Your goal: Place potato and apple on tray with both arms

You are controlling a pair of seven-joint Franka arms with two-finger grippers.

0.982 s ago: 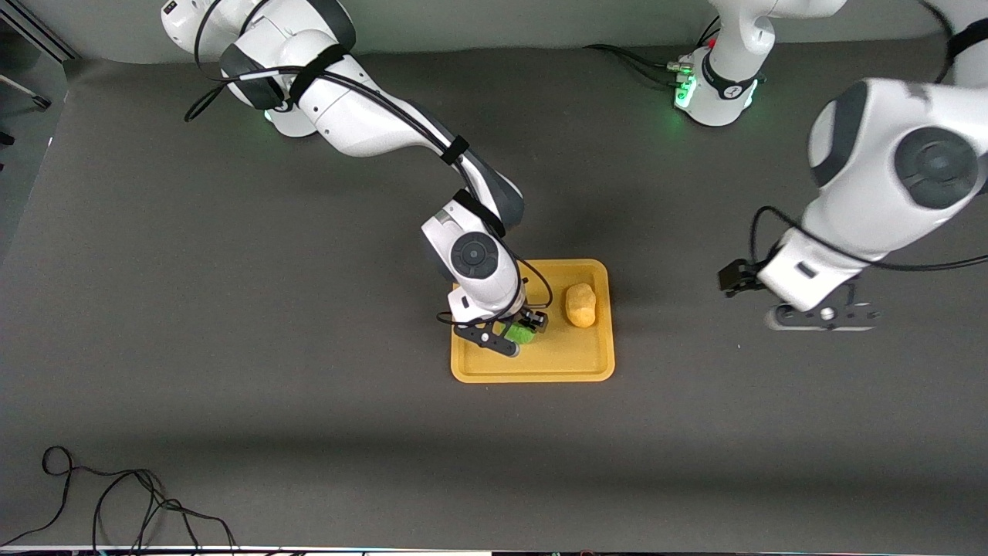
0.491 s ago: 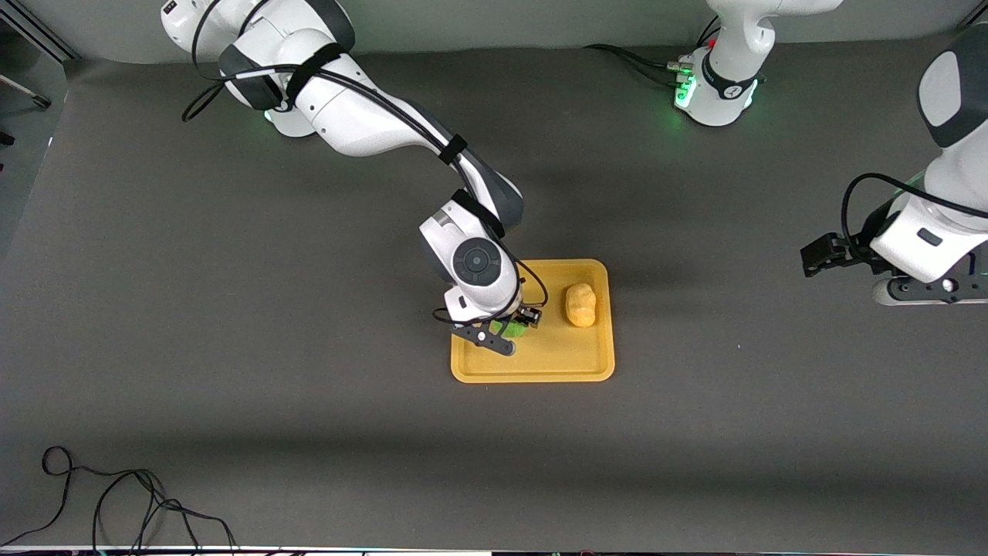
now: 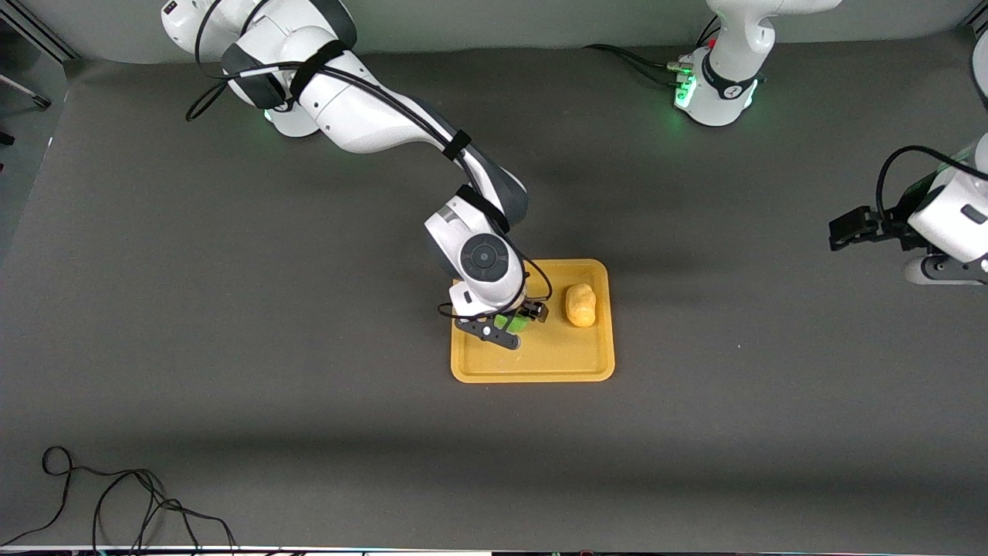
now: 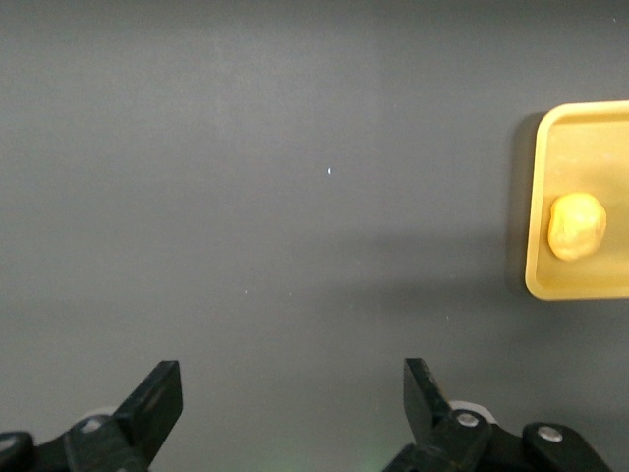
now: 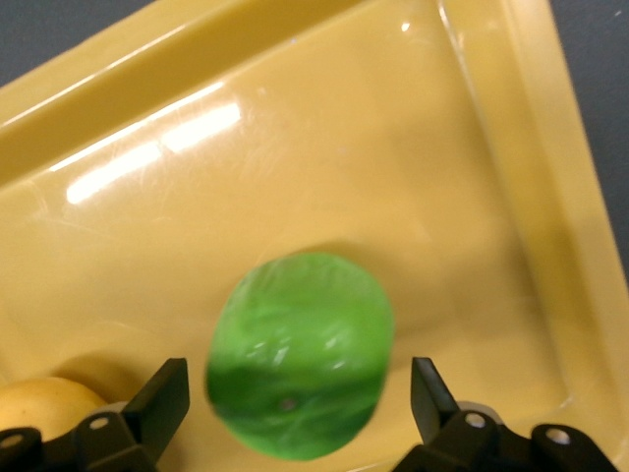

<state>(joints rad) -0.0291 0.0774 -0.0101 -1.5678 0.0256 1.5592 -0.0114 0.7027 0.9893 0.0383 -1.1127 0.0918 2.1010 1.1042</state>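
Over the orange-yellow tray (image 3: 575,364) at mid-counter, the right end effector (image 3: 515,323) hangs with its fingers spread wide on either side of the green apple (image 5: 300,354), clear gaps showing between each fingertip and the fruit in the right wrist view. The apple rests on the tray floor directly below that end effector, at the tray's end toward the right arm; judging by this, the release is done and a straight lift should clear it. The potato (image 3: 580,305) lies on the same tray toward the left arm's end, its long axis running nearer-to-farther from the front camera, apart from the apple. The left end effector (image 4: 290,418) hovers over bare counter well apart from the tray, fingers wide and holding nothing, its arm still drawing up and away. From the front camera, the right wrist hides most of the apple, and the left arm is cut off at the frame edge.
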